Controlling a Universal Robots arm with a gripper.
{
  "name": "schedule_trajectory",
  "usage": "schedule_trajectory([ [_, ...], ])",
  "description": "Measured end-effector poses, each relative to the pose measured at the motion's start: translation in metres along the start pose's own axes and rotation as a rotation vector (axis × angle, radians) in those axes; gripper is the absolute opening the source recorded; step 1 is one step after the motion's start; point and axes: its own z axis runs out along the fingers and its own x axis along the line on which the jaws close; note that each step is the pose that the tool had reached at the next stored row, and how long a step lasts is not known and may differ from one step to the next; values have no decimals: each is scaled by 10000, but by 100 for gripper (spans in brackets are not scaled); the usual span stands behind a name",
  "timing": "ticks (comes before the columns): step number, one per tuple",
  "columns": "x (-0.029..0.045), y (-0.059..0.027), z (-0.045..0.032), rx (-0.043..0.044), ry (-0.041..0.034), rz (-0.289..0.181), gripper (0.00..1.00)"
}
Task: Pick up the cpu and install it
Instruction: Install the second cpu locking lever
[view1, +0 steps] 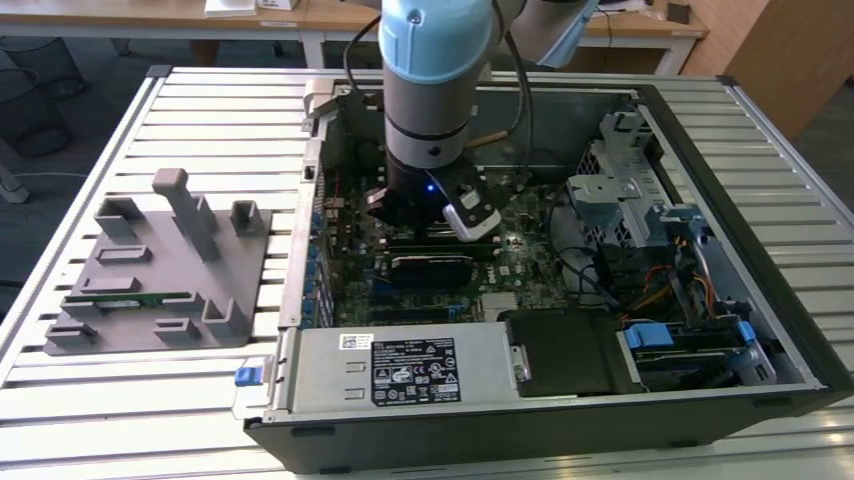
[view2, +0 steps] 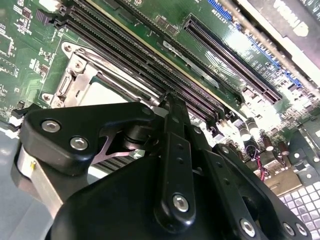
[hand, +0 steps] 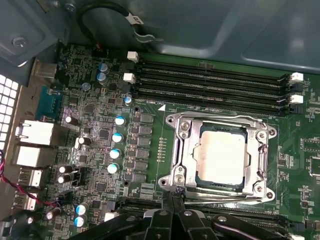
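Note:
The cpu (hand: 222, 153), a flat square chip with a silvery top, lies inside the metal-framed socket (hand: 178, 150) on the green motherboard (hand: 95, 115). The socket frame sits around the chip's edges. My gripper (hand: 172, 196) is just beside the socket's edge, its black fingers pressed together with nothing between them. In the second wrist view the gripper (view2: 168, 102) reaches toward the socket frame (view2: 80, 75) and the memory slots (view2: 150, 55). In the exterior view the arm stands upright inside the open computer case (view1: 694, 300), with the gripper (view1: 411, 216) low over the board.
Empty memory slots (hand: 215, 82) run along one side of the socket, capacitors (hand: 118, 145) along another. A grey fixture plate (view1: 147, 270) with a green memory stick (view1: 127, 298) lies at the exterior view's left. The power supply (view1: 400, 365) and drive cage (view1: 641, 190) crowd the case.

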Motion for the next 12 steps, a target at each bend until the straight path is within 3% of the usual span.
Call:
schedule_trajectory([
  [4, 14, -13, 0, -50, -29, -4, 11],
  [12, 38, -31, 15, -62, -62, -8, 11],
])
